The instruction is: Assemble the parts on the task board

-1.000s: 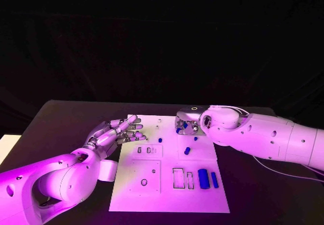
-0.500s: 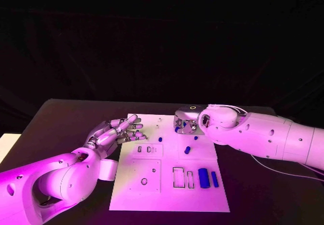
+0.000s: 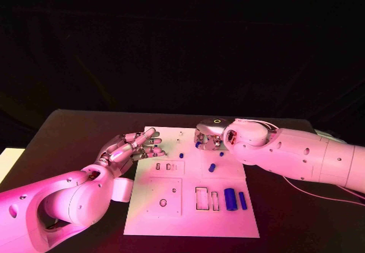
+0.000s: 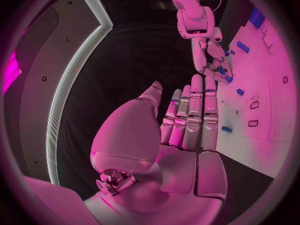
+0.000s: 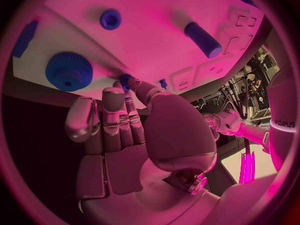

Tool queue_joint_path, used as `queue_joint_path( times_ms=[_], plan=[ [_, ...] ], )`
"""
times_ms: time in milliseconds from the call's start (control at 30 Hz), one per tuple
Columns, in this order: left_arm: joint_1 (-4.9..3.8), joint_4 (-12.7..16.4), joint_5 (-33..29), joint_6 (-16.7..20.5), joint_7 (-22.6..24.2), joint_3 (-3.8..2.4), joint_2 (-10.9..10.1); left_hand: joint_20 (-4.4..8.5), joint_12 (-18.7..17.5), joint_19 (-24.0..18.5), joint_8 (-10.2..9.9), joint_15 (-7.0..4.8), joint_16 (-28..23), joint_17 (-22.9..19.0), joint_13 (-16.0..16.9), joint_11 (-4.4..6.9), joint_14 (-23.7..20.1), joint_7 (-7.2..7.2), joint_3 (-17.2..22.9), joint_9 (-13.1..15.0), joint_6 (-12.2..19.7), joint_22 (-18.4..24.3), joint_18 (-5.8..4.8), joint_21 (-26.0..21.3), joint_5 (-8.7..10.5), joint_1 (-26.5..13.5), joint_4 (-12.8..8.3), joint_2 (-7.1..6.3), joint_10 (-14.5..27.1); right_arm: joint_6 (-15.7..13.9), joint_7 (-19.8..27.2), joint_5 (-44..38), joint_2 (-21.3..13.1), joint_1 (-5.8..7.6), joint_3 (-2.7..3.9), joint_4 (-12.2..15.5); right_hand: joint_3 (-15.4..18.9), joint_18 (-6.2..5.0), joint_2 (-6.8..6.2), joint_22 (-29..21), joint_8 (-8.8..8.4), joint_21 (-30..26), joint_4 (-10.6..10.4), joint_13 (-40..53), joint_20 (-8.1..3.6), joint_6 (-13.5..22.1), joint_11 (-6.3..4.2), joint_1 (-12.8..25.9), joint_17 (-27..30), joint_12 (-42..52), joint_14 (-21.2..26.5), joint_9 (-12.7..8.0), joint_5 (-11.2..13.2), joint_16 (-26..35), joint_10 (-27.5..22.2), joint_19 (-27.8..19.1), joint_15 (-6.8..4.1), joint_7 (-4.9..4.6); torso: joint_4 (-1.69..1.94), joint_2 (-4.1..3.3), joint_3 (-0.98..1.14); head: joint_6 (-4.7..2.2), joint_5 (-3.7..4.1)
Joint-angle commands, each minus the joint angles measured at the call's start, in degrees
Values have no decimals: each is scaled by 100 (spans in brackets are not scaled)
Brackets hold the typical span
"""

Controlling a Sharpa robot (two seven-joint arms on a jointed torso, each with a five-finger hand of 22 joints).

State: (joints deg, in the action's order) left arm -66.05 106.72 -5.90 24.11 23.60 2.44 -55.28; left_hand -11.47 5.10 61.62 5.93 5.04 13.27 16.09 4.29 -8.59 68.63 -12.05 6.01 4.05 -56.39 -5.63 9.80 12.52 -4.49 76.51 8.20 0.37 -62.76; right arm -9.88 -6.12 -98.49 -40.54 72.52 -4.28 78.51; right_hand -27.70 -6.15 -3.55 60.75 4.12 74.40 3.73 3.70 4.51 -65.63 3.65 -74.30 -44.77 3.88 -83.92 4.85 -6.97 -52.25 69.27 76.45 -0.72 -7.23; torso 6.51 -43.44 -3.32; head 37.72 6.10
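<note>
Right robot hand (image 3: 209, 138) slightly shifted, pinching small blue part (image 5: 125, 79); left robot hand (image 3: 133, 148) spread, empty.

My hands (image 3: 135, 147) look like polished metal, glossy at the fingers, on smooth plastic arms (image 3: 304, 155). The board (image 3: 190, 216) seems matt, flat plastic; the table (image 3: 68, 137) dull and dark. The gear (image 5: 69, 71) has a ridged rim.

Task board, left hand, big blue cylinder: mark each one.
task board (image 3: 190, 224), head view, bare near edge.
left hand (image 3: 133, 148), head view, middle of the hand.
big blue cylinder (image 3: 230, 199), head view, mid-length of its body.
</note>
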Motion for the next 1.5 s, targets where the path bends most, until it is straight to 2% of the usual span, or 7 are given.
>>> queue_joint_path(
  times_ms=[33, 167, 233, 400, 900, 1200, 1500],
  plan=[
    [-8, 10, -40, -119, 12, -5, 8, -3, -18, 50, -20, 20, 18, 11, 5, -11, 13, -22, 10, -8, -20, 6, 64, -28, 33, -2, -31, 36, -19, -582, -123, -90, -10, 32, 32, 79, -64, 18, -16, -123, 15, -33, 3, -6, 15, 0, 42, -66, 186, -44, -27, 25, 71, 149, -44, -36, -4, -22, 17, 8, -11, 32, 46],
    [-8, 13, -42, -134, -2, -5, 12, -4, -23, 50, -24, 22, 14, 18, 4, -14, 6, -26, 2, -9, -16, 8, 63, -33, 35, -7, -35, 35, -17, -917, -205, -111, 4, 74, 58, 90, -85, 7, -31, -185, 5, -67, -1, -8, 24, 2, 57, -59, 291, -43, 11, 29, 95, 243, -77, -79, 7, -33, 30, -6, -11, 22, 44],
    [-8, 20, -42, -136, -2, -5, 8, -4, -24, 50, -25, 23, 13, 19, 4, -15, 4, -26, 0, -9, -16, 9, 63, -34, 36, -7, -35, 35, -16, -1098, -264, -121, 36, 101, 71, 78, -87, 8, -33, -178, 6, -64, -3, -8, 25, 0, 58, -56, 286, -41, 12, 30, 98, 239, -77, -78, 7, -34, 52, -18, -23, 8, 44],
    [-9, 25, -43, -135, 2, -5, 8, -4, -24, 50, -25, 23, 13, 19, 4, -15, 4, -26, 0, -9, -16, 9, 63, -34, 36, -7, -35, 35, -16, -1235, -298, -111, 123, 136, 84, 47, -103, 12, -33, -156, 1, -51, -35, -5, 40, -9, 62, -23, 257, -35, 13, 38, 146, 210, -74, -75, 5, -42, 92, -29, -40, 7, 58],
    [-9, 37, -44, -138, 7, -5, 26, -4, -25, 50, -25, 23, 12, 21, 4, -15, 3, -27, -1, -9, -16, 10, 63, -35, 36, -8, -37, 36, -16, -1095, -325, -125, 550, 159, 85, -348, -108, 10, -64, -169, -11, -56, -45, -6, 53, 1, 65, -2, 259, -38, 18, 40, 173, 209, -89, -87, -1, -45, 150, -100, -89, 19, 86],
    [-10, 54, -44, -146, 18, -6, 24, -5, -29, 49, -27, 25, 9, 28, 4, -16, -3, -28, -6, -9, -15, 12, 62, -40, 36, -8, -42, 37, -15, -810, -432, -183, 759, 144, 69, -625, -104, 8, -85, -167, -19, -54, -66, -6, 61, 8, 68, 29, 258, -37, 20, 42, 198, 204, -100, -89, 2, -47, 143, -107, -86, 44, 65],
    [-11, 51, -44, -147, 16, -6, 22, -5, -29, 49, -27, 25, 9, 28, 4, -16, -3, -28, -6, -9, -15, 12, 62, -40, 36, -8, -42, 37, -15, -680, -486, -224, 790, 130, 61, -680, -94, 10, -122, -152, -24, -44, -78, -4, 66, 12, 67, 54, 236, -33, 17, 45, 210, 181, -103, -85, 3, -45, 136, -114, -82, 47, 41]
  ],
)
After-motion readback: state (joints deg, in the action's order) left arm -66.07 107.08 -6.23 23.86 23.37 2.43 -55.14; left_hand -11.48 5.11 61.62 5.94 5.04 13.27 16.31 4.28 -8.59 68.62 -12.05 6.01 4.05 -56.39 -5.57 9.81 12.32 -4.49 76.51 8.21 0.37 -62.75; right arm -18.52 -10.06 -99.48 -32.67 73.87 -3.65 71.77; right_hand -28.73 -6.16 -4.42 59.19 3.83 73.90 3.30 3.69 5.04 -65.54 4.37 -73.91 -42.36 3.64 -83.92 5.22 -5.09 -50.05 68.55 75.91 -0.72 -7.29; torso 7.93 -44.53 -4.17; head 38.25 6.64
